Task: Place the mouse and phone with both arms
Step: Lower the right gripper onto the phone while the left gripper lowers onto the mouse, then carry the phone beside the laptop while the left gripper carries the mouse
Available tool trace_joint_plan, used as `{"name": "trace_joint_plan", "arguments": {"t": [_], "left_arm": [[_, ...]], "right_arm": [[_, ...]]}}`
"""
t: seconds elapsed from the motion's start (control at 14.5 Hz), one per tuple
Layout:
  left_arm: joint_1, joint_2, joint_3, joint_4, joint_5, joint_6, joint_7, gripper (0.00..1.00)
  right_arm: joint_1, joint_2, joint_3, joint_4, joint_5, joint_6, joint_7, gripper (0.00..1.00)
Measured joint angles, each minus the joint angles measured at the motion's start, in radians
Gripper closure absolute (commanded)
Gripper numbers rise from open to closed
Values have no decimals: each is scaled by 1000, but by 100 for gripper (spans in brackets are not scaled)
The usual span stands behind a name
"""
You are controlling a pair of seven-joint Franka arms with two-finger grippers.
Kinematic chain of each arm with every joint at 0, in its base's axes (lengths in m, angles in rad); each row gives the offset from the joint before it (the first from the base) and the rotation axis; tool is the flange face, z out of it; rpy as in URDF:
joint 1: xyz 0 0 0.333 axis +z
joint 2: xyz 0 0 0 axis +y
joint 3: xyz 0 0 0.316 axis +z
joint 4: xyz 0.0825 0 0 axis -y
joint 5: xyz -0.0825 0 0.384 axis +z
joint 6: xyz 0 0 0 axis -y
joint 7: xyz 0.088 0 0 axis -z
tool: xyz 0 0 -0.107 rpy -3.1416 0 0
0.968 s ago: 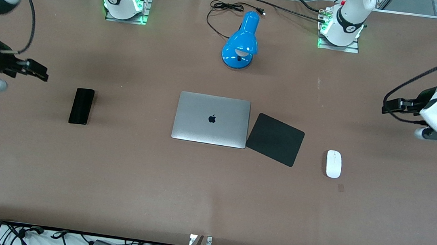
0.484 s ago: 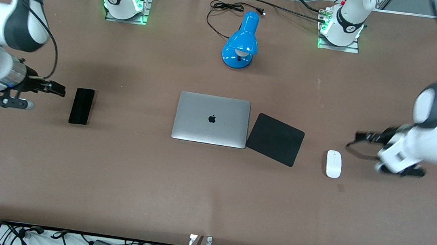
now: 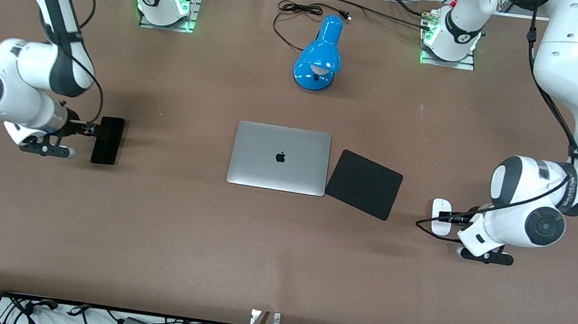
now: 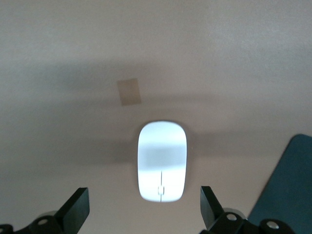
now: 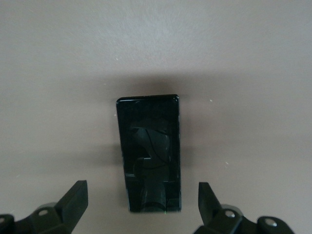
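Note:
The white oval mouse (image 3: 442, 205) lies on the brown table toward the left arm's end, beside the black mouse pad (image 3: 364, 184). My left gripper (image 3: 443, 217) is low over it and open. In the left wrist view the mouse (image 4: 162, 161) lies just ahead of the gap between the fingers (image 4: 74, 209), untouched. The black phone (image 3: 108, 144) lies flat toward the right arm's end. My right gripper (image 3: 92, 130) is open above the phone. In the right wrist view the phone (image 5: 148, 156) lies on the table below the spread fingers (image 5: 74, 199), which do not touch it.
A closed silver laptop (image 3: 280, 157) sits mid-table against the mouse pad. A blue desk lamp (image 3: 320, 58) with its black cable (image 3: 297, 10) lies farther from the front camera. A small tape patch (image 4: 129, 92) is on the table by the mouse.
Both arms have swung in from the table's ends and come down. The right gripper is coming down toward the phone and the left gripper toward the mouse. Neither thing has moved.

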Motion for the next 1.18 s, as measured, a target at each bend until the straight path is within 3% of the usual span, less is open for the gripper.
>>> {"name": "trace_joint_plan", "arguments": {"t": [0.28, 1.18], "left_arm": [[3, 19, 1, -67, 3, 129, 81, 0], [-3, 23, 0, -111, 3, 140, 106, 0]], "right_arm": [[0, 98, 0, 0, 0, 79, 29, 0], [-14, 157, 0, 1, 0, 90, 32, 0]]}}
